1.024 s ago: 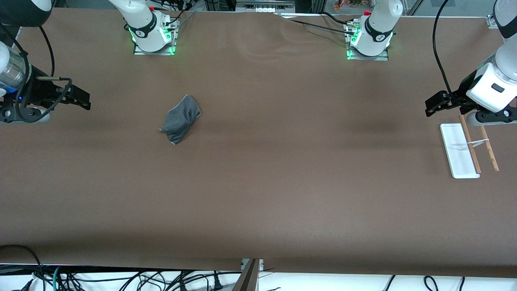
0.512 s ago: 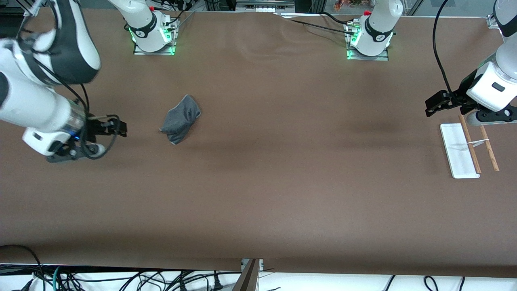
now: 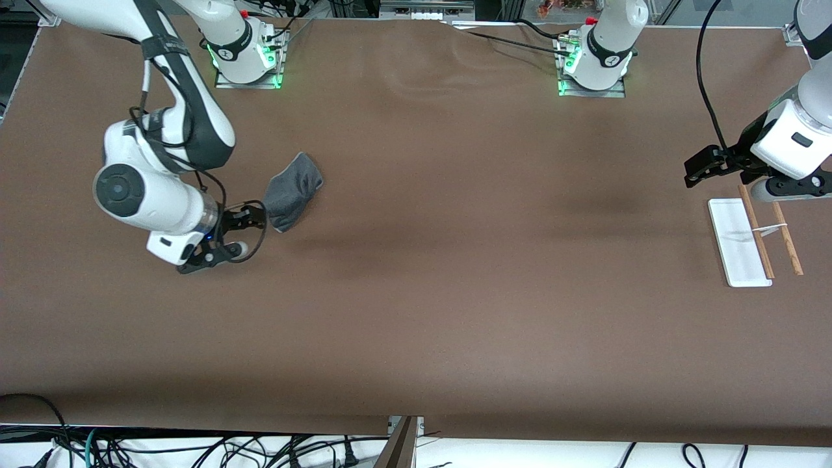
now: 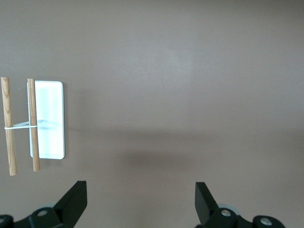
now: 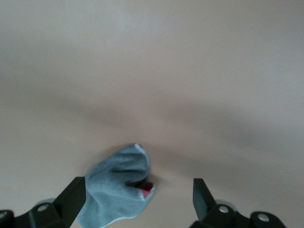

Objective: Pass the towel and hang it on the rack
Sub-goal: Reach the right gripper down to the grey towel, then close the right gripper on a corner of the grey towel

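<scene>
Frankly, nothing is done yet: the towel [image 3: 291, 192] is lying untouched toward the worktop's right-arm end, right claw [image 3: 250, 216] spread beside it; left claw [image 3: 702, 166] is waiting released near the rack [image 3: 741, 250].

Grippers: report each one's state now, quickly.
Left gripper: open, empty, over the table beside the rack.
Right gripper: open, empty, at the towel, not gripping it.
</scene>
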Action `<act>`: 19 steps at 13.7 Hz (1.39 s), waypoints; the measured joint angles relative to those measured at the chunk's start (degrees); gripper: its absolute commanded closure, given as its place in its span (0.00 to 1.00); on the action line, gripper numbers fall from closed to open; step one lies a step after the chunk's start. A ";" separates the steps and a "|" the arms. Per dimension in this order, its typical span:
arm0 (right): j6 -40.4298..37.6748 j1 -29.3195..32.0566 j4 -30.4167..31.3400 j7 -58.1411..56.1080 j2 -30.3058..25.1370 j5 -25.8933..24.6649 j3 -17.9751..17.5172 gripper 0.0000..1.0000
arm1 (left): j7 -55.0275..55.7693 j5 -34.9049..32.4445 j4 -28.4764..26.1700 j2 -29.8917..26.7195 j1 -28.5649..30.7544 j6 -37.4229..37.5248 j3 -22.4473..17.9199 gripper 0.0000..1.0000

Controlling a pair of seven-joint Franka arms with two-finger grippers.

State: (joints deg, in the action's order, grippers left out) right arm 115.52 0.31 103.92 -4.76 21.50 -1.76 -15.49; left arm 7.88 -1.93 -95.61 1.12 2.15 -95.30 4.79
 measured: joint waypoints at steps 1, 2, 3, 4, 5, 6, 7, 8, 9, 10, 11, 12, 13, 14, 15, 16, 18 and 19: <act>1.25 -0.01 1.91 -0.80 -0.04 0.00 -0.26 0.00 | 0.00 0.00 0.00 0.00 0.00 0.00 0.00 0.00; 2.78 0.00 3.84 -2.14 -0.02 0.00 -0.28 0.00 | 0.00 0.00 0.00 0.00 0.00 0.00 0.00 0.00; 4.09 0.07 5.61 -3.44 0.02 0.00 -0.26 0.00 | 0.00 0.00 0.00 0.00 0.00 0.00 0.00 0.00; 5.03 0.12 7.17 -4.67 0.08 0.00 -0.23 0.00 | 0.00 0.00 0.00 0.00 0.00 0.00 0.00 0.00; 5.66 0.15 8.50 -5.74 0.19 0.00 -0.22 0.00 | 0.00 0.00 0.00 0.00 0.00 0.00 0.00 0.00; 6.27 0.16 9.57 -7.05 0.35 0.01 -0.22 0.00 | 0.00 0.00 0.00 0.00 0.00 0.00 0.00 0.00; 7.11 0.16 10.56 -8.62 0.56 0.01 -0.22 0.00 | 0.00 0.00 0.00 0.00 0.00 0.00 0.00 0.00; 7.76 0.16 11.40 -10.27 0.74 0.01 -0.21 0.00 | 0.00 0.00 0.00 0.00 0.00 0.00 0.00 0.00; 8.01 0.17 12.04 -11.73 0.90 0.21 -0.21 0.00 | 0.00 0.00 0.00 0.00 0.00 0.00 0.00 0.00; 8.16 0.17 12.46 -12.90 1.02 0.68 -0.21 0.00 | 0.00 0.00 0.00 0.00 0.00 0.00 0.00 0.00; 8.21 0.17 12.70 -13.84 1.11 1.07 -0.21 0.00 | 0.00 0.00 0.00 0.00 0.00 0.00 0.00 0.00; 8.22 0.18 12.82 -14.47 1.15 1.22 -0.20 0.00 | 0.00 0.00 0.00 0.00 0.00 0.00 0.00 0.00; 8.22 0.20 12.86 -15.50 1.15 1.27 -0.19 0.00 | 0.00 0.00 0.00 0.00 0.00 0.00 0.00 0.00; 8.22 0.22 12.86 -17.17 1.15 1.49 -0.16 0.00 | 0.00 0.00 0.00 0.00 0.00 0.00 0.00 0.00; 8.22 0.28 12.87 -19.55 1.15 2.02 -0.07 0.00 | 0.00 0.00 0.00 0.00 0.00 0.00 0.00 0.00; 8.22 0.40 12.87 -22.36 1.14 2.81 0.08 0.00 | 0.00 0.00 0.00 0.00 0.00 0.00 0.00 0.00; 8.21 0.92 12.89 -28.43 1.15 4.52 0.65 0.01 | 0.00 0.00 0.00 0.00 0.00 0.00 0.00 0.00; 8.20 1.29 12.93 -30.53 1.15 4.93 0.83 0.04 | 0.00 0.00 0.00 0.00 0.00 0.00 0.00 0.00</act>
State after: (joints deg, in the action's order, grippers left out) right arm 123.71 1.60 116.85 -35.29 22.65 3.17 -14.67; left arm 7.88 -1.93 -95.61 1.13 2.16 -95.29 4.79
